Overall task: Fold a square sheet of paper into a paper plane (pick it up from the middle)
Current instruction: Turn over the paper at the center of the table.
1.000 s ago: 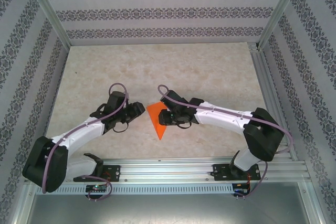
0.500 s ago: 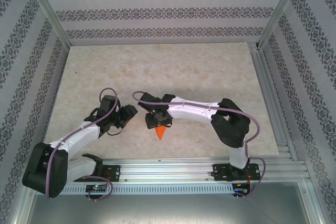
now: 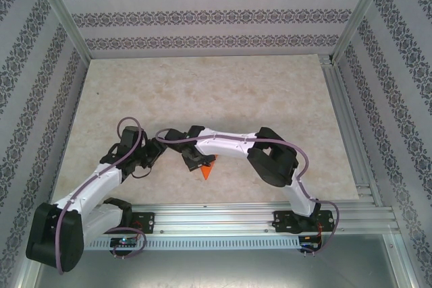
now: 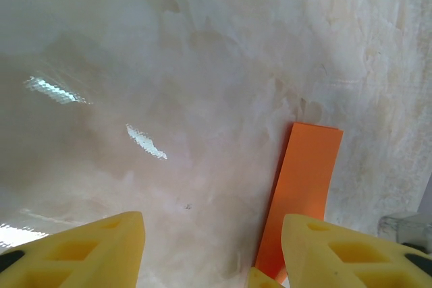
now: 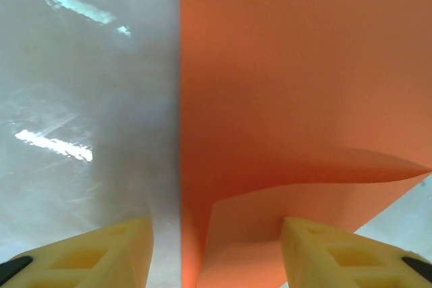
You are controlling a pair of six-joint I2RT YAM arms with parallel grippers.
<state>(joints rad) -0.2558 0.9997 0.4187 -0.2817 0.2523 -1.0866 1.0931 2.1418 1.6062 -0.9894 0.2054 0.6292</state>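
The orange sheet of paper (image 3: 206, 171) lies folded on the table near the front edge, and its pointed near tip sticks out from under my right gripper (image 3: 195, 162). In the right wrist view the paper (image 5: 304, 85) covers the right half of the frame. A loose flap curls up between the yellow fingers (image 5: 337, 254), and the right gripper (image 5: 216, 261) is open just above it. My left gripper (image 3: 156, 155) stands to the left of the paper. It is open (image 4: 209, 261), with the paper's edge (image 4: 304, 180) beside its right finger and bare table between the jaws.
The marbled tabletop (image 3: 202, 92) stretches away behind the arms. An aluminium rail (image 3: 223, 217) runs along the near edge. Frame posts and patterned walls (image 3: 202, 18) close in the sides and back. The right arm's elbow (image 3: 273, 160) hangs low to the right of the paper.
My right arm has swung left and forward over the paper and now covers most of it, and its jaws have widened. The left gripper has drawn back to the left.
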